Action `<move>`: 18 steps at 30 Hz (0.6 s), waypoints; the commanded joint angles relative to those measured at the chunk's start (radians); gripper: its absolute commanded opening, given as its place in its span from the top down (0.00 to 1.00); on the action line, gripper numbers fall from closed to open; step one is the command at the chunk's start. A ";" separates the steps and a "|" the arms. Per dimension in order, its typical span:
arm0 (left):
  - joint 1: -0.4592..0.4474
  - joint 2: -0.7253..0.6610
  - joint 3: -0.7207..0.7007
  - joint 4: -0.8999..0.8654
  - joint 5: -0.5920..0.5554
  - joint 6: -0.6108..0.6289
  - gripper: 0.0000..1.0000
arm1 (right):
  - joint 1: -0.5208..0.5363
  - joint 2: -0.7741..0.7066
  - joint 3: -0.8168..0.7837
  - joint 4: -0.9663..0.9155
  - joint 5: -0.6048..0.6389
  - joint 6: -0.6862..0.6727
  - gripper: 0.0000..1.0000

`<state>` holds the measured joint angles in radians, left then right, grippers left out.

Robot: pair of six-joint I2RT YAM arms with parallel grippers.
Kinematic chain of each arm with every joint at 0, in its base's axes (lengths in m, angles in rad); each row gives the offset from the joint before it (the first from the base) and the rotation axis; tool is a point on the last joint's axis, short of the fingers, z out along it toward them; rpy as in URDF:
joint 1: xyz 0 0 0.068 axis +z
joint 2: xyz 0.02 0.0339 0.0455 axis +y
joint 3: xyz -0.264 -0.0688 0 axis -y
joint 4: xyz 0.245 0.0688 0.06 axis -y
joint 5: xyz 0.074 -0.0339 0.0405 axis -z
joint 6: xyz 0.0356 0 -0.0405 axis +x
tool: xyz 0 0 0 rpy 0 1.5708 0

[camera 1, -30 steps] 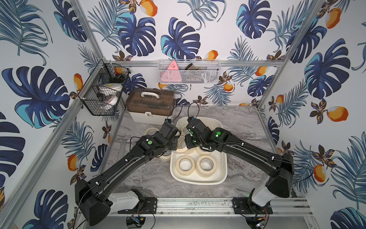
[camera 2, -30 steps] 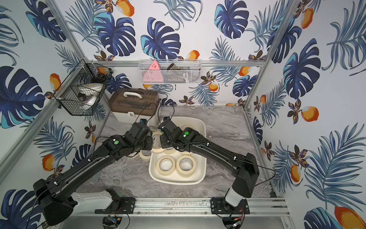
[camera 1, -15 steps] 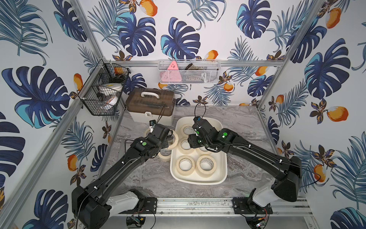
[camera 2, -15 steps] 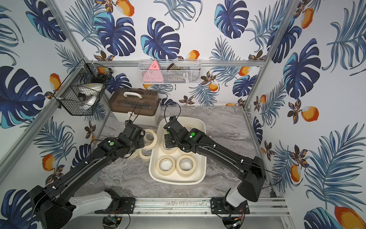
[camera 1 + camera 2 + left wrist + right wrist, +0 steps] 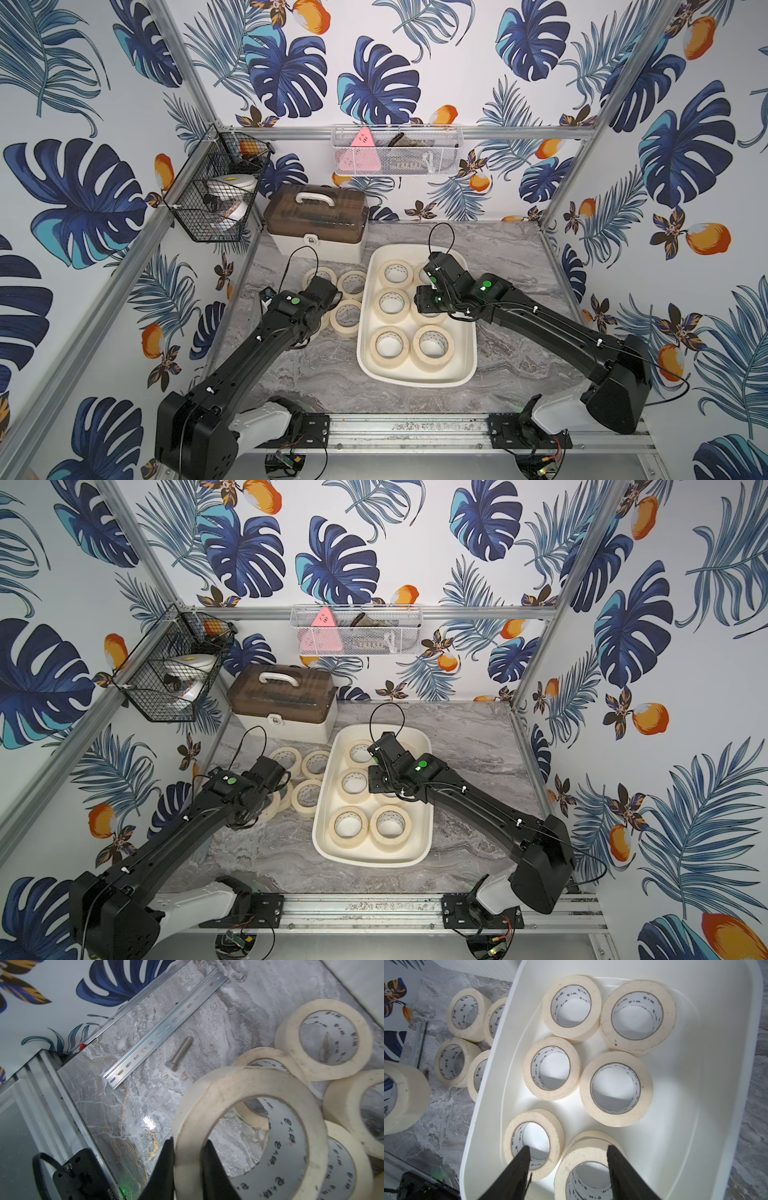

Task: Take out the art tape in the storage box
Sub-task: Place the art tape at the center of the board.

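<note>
The storage box [image 5: 468,365] [image 5: 483,1093] is an off-white tub in the middle of the table, and several cream art tape rolls [image 5: 388,345] [image 5: 615,1086] lie flat in it. More art tape rolls [image 5: 353,283] [image 5: 324,1036] sit on the table left of the box. My left gripper [image 5: 188,1142] [image 5: 326,293] is beside the box over these outer rolls. It is shut on the wall of one art tape roll [image 5: 249,1093]. My right gripper [image 5: 568,1148] [image 5: 434,270] hangs open over the rolls in the box and holds nothing.
A white case with a brown lid [image 5: 316,224] stands behind the outer rolls. A black wire basket [image 5: 216,195] hangs on the left wall and a white mesh basket [image 5: 395,151] on the back wall. A metal rail [image 5: 164,1028] and a bolt [image 5: 179,1053] lie by the left wall.
My left gripper has carried its roll leftward from the box edge to above the rolls on the table. My right gripper has opened wider over the box.
</note>
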<state>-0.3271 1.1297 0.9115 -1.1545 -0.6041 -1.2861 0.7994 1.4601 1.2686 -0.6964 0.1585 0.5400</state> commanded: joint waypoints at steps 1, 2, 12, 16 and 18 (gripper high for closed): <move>0.009 -0.051 -0.066 0.003 0.009 -0.082 1.00 | -0.027 -0.023 -0.031 0.013 -0.035 0.017 0.38; 0.011 -0.065 -0.083 0.014 0.019 -0.083 1.00 | -0.036 -0.027 -0.043 0.012 -0.044 0.019 0.38; 0.015 -0.039 -0.230 0.120 0.130 -0.064 1.00 | -0.091 -0.057 -0.103 0.004 -0.074 0.013 0.38; 0.017 -0.019 -0.276 0.204 0.167 -0.040 1.00 | -0.098 -0.064 -0.115 -0.002 -0.088 0.009 0.38; 0.020 -0.004 -0.296 0.231 0.176 -0.041 1.00 | -0.106 -0.066 -0.122 -0.006 -0.101 0.006 0.37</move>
<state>-0.3122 1.1149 0.6308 -0.9878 -0.4458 -1.3350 0.6994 1.4002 1.1534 -0.6968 0.0776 0.5526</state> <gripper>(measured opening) 0.219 0.626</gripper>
